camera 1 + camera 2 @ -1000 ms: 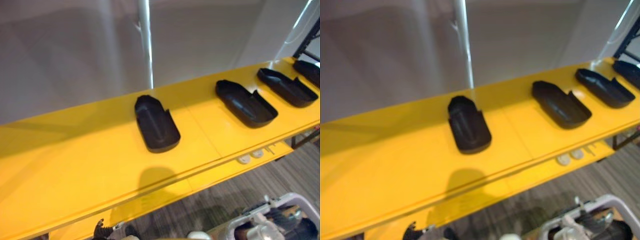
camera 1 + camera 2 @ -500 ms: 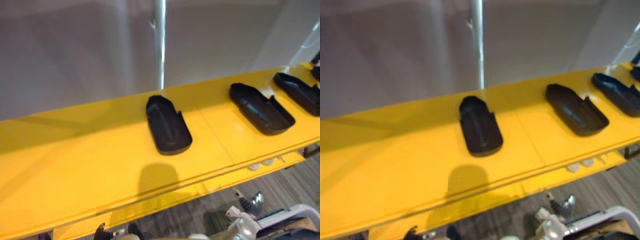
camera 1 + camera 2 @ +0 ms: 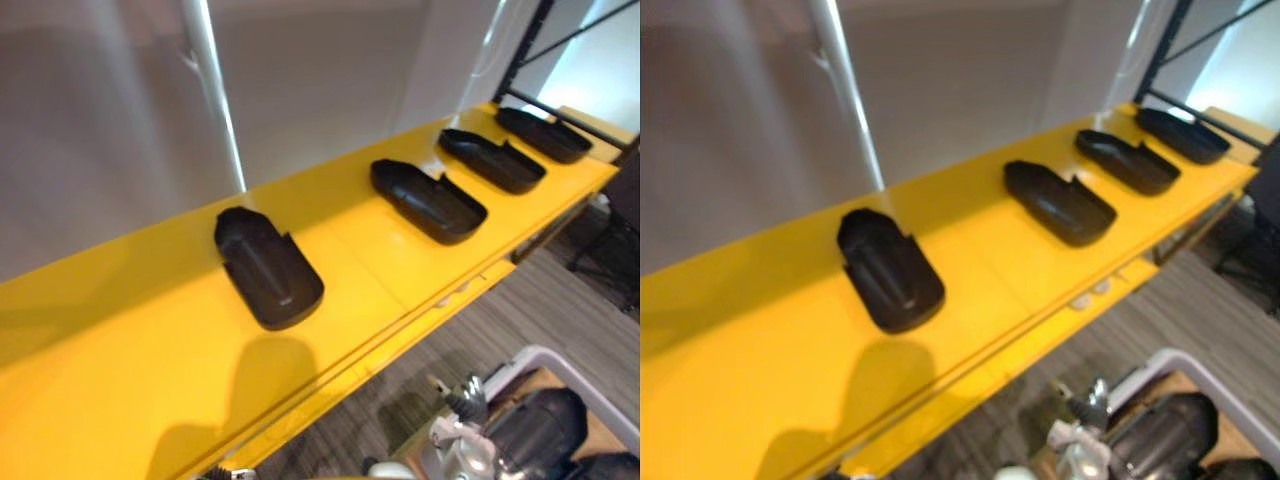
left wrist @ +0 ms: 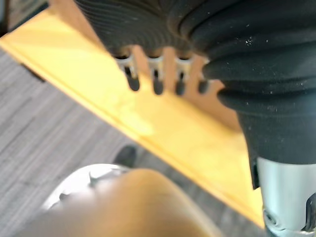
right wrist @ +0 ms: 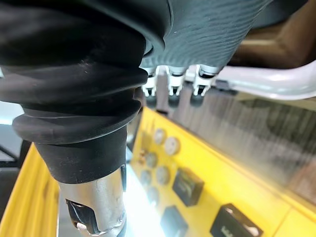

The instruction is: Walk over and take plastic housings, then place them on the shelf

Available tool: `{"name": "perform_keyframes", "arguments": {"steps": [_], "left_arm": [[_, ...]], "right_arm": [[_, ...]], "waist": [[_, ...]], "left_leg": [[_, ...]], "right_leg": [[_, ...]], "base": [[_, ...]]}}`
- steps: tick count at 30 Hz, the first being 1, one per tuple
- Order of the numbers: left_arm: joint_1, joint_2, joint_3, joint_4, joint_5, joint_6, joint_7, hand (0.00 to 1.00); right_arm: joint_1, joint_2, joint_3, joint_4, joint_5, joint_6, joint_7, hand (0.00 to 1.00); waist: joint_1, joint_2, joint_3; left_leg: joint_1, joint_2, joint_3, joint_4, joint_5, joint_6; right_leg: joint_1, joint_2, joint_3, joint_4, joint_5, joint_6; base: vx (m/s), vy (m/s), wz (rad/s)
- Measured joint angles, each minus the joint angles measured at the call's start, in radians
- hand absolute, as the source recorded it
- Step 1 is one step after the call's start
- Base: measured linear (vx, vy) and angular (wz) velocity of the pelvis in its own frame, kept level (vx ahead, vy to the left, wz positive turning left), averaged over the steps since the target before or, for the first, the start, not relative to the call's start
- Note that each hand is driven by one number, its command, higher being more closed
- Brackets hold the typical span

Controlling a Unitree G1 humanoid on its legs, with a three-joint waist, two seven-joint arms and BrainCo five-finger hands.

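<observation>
four black plastic housings lie in a row on the yellow shelf (image 3: 120, 350), apart from one another: the nearest housing (image 3: 268, 268), a second housing (image 3: 428, 200), a third housing (image 3: 492, 160) and the farthest housing (image 3: 543, 134) near the shelf's right end. the left hand (image 4: 157, 74) has its fingers (image 4: 133, 79) straight and relaxed, grasping nothing, with the shelf's edge and the grey floor (image 4: 44, 113) past them. the right hand (image 5: 170, 81) likewise has loose, empty fingers.

Yellow shelf (image 3: 120, 380) cut off at the left edge; farthest housing (image 3: 545, 135) blurred, detail unclear.
</observation>
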Motion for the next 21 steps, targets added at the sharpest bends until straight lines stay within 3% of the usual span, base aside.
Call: {"name": "perform_keyframes", "arguments": {"steps": [1, 3, 4, 7, 8, 9, 12, 15, 18, 19, 20, 21], "left_arm": [[0.005, -0.027, 0.003, -0.014, -0.052, -0.003, 0.026, 0.0], [0.011, -0.062, 0.006, -0.012, -0.1, -0.008, 0.053, 0.0], [0.012, -0.065, 0.008, -0.012, -0.112, -0.016, 0.068, 0.0], [0.016, -0.052, 0.02, -0.004, -0.113, -0.045, 0.075, 0.0], [0.022, -0.039, 0.04, -0.004, -0.113, -0.053, 0.079, 0.0], [0.025, -0.043, 0.059, 0.001, -0.122, -0.061, 0.084, 0.0], [0.044, -0.07, 0.088, 0.001, -0.141, -0.068, 0.092, 0.0], [0.054, -0.106, 0.124, -0.004, -0.15, -0.048, 0.11, 0.0], [0.051, -0.117, 0.178, -0.015, -0.138, -0.007, 0.115, 0.0], [0.053, -0.112, 0.2, -0.021, -0.131, 0.004, 0.12, 0.0], [0.054, -0.106, 0.223, -0.025, -0.129, 0.018, 0.133, 0.0], [0.056, -0.108, 0.242, -0.016, -0.127, 0.041, 0.145, 0.0]], "right_arm": [[-0.04, -0.056, 0.024, -0.007, -0.003, -0.008, 0.015, 0.0], [-0.057, -0.112, 0.026, -0.007, -0.002, -0.03, 0.033, 0.0], [-0.06, -0.131, 0.024, -0.007, -0.002, -0.047, 0.04, 0.0], [-0.061, -0.129, 0.029, -0.006, -0.001, -0.062, 0.047, 0.0], [-0.061, -0.129, 0.042, -0.011, -0.002, -0.076, 0.054, 0.0], [-0.071, -0.143, 0.045, -0.032, -0.009, -0.078, 0.062, 0.0], [-0.085, -0.149, 0.046, -0.055, 0.015, -0.1, 0.06, 0.0], [-0.068, -0.125, 0.051, -0.058, 0.065, -0.105, 0.041, 0.0], [-0.017, -0.058, 0.065, -0.137, 0.113, -0.132, 0.043, 0.0], [0.004, -0.04, 0.082, -0.175, 0.101, -0.139, 0.05, 0.0], [0.016, -0.025, 0.108, -0.207, 0.067, -0.141, 0.058, 0.0], [0.011, -0.02, 0.132, -0.224, 0.03, -0.141, 0.061, 0.0]], "waist": [[0.023, 0.061, 0.013], [0.027, 0.12, 0.016], [0.029, 0.125, 0.018], [0.036, 0.108, 0.027], [0.048, 0.075, 0.026], [0.064, 0.07, 0.032], [0.057, 0.086, 0.037], [0.067, 0.123, 0.049], [0.08, 0.104, 0.079], [0.08, 0.08, 0.096], [0.084, 0.056, 0.109], [0.094, 0.052, 0.112]], "left_leg": [[-0.081, 0.019, -0.235, 0.171, -0.109, -0.013], [-0.087, 0.009, -0.391, 0.208, -0.198, -0.058], [-0.09, -0.007, -0.422, 0.193, -0.257, -0.089], [-0.124, -0.026, -0.415, 0.179, -0.253, -0.055], [-0.125, -0.059, -0.416, 0.153, -0.243, -0.042], [-0.13, -0.088, -0.425, 0.146, -0.234, -0.045], [-0.177, -0.121, -0.461, 0.18, -0.231, -0.044], [-0.212, -0.117, -0.504, 0.313, -0.249, -0.059], [-0.202, -0.096, -0.482, 0.394, -0.287, -0.051], [-0.186, -0.097, -0.466, 0.399, -0.297, -0.04], [-0.176, -0.094, -0.432, 0.391, -0.302, -0.022], [-0.175, -0.056, -0.376, 0.36, -0.286, 0.007]], "right_leg": [[-0.043, 0.045, 0.066, 0.017, -0.013, 0.008], [-0.08, 0.086, 0.128, 0.041, -0.012, 0.011], [-0.107, 0.094, 0.15, 0.044, -0.012, 0.011], [-0.159, 0.095, 0.158, 0.134, -0.019, 0.026], [-0.146, 0.09, 0.15, 0.157, -0.03, 0.011], [-0.129, 0.066, 0.138, 0.102, -0.047, 0.024], [-0.143, 0.056, 0.138, 0.098, -0.043, 0.025], [-0.147, 0.074, 0.122, 0.177, -0.048, 0.038], [-0.144, 0.09, 0.087, 0.242, -0.048, 0.037], [-0.148, 0.081, 0.046, 0.265, -0.042, 0.031], [-0.176, 0.076, -0.005, 0.27, -0.004, -0.006], [-0.177, 0.072, -0.045, 0.238, 0.039, -0.046]], "base": [[-0.31, 0.082, -1.4], [-0.34, 0.219, -1.33], [-0.29, 0.218, -0.97], [-0.14, 0.137, -0.39], [-0.05, 0.04, -0.15], [-0.02, 0.019, -0.14], [-0.11, 0.059, 0.23], [-0.01, 0.095, 0.16], [-0.03, 0.106, -0.26], [-0.15, 0.086, -0.53], [-0.23, 0.061, -0.98], [-0.27, 0.069, -1.14]]}}
